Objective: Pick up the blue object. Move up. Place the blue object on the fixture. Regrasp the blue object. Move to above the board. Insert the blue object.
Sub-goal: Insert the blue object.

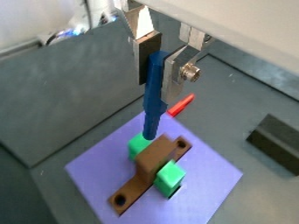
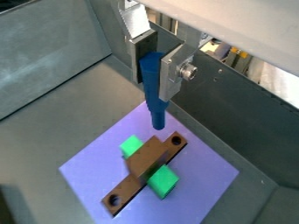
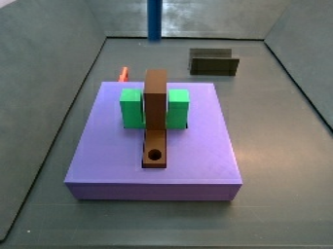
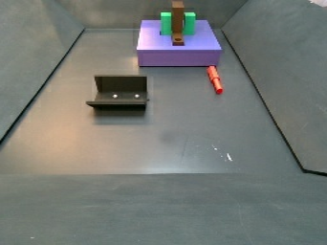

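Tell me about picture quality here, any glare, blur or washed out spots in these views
In both wrist views the gripper, shut on the blue object, sits above the board; a pale band beside it is washed out. In a side view the floor shows faint glare specks, and the red peg looks sharp. In the side view of the fixture, the far background is soft.

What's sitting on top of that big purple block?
On the purple board sits a green block with a long brown bar across it; the bar has a round hole near each end. The gripper holds the blue peg above. Whatever lies beneath the bar is hidden.
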You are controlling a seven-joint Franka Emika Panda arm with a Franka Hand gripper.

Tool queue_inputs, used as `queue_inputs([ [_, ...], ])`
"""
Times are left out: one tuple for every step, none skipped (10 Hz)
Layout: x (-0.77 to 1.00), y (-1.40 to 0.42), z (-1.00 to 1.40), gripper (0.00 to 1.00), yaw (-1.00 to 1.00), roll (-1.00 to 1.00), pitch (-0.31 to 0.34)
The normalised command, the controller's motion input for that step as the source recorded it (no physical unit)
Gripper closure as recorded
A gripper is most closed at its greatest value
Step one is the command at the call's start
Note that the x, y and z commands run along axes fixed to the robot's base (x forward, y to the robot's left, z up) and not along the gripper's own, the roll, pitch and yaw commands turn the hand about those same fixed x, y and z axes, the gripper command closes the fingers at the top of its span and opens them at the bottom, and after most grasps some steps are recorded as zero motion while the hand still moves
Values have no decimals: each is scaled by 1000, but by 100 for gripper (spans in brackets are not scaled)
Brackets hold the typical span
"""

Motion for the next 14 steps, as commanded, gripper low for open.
queue_inputs([
  [0, -789, -760, 100, 163, 227, -133],
  [0, -749, -874, 100, 151, 197, -76],
  [0, -697, -869, 100, 131, 236, -41],
  [-26, -580, -826, 100, 149, 266, -31],
  [-31, -431, -683, 100, 169, 330, -51],
  [-17, -354, -720, 100, 214, 283, -83],
  [0, -246, -771, 100, 171, 229, -107],
  [151, -6, -703, 100, 120, 239, -51],
  [174, 0, -529, 100, 94, 190, -6],
  [163, 46, -383, 100, 54, 151, 0],
  [197, 0, -306, 100, 0, 56, 0],
  [97, -9, -266, 100, 0, 0, -26],
  [11, -23, -314, 100, 0, 20, -34],
  [0, -14, -334, 100, 0, 37, -13],
])
